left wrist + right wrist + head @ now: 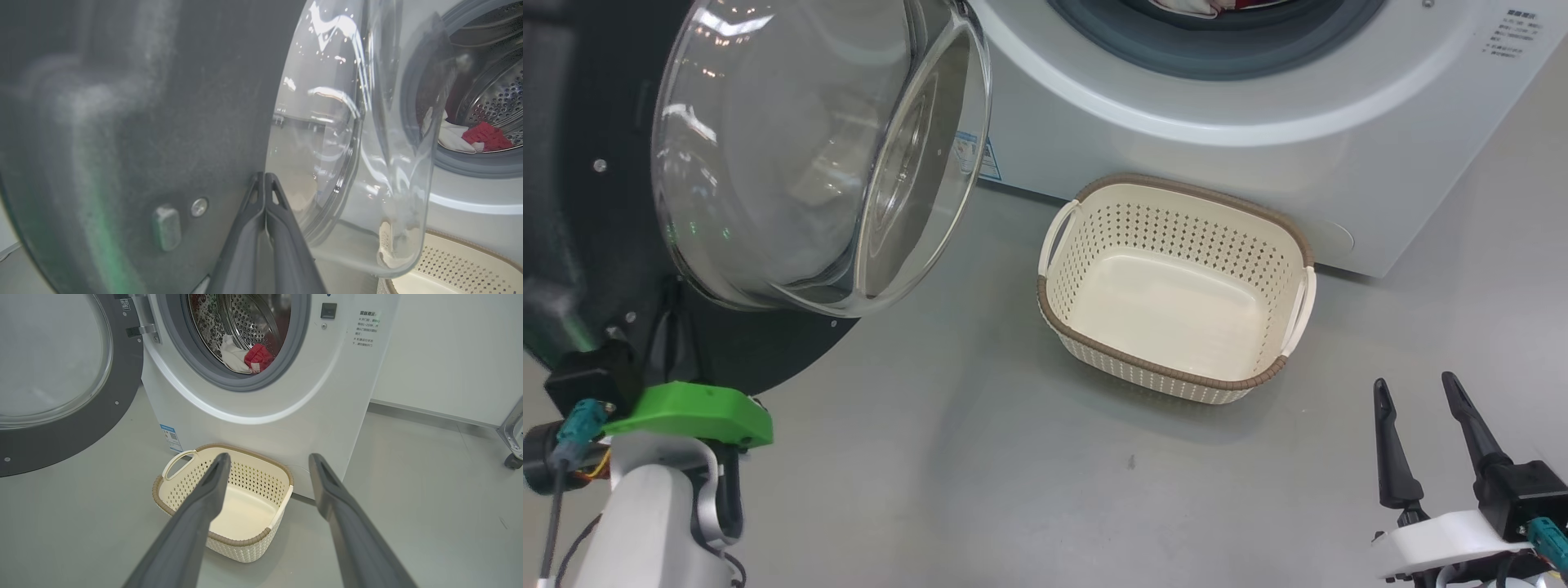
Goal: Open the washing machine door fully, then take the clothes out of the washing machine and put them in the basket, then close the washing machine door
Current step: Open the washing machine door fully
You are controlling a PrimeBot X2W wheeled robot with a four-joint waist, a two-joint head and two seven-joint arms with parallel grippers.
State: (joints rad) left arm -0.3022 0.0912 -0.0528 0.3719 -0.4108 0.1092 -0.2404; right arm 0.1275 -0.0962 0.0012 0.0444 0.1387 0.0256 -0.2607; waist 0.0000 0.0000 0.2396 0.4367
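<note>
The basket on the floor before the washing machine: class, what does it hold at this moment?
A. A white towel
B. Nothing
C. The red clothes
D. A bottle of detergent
B: the basket shows its bare cream bottom, while the clothes lie inside the washing machine.

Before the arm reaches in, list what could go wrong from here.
The shut left gripper grips nothing on the washing machine door, so the door could swing back. The clothes lie at the front of the drum; the open right gripper may snag the grey gasket reaching them.
</note>
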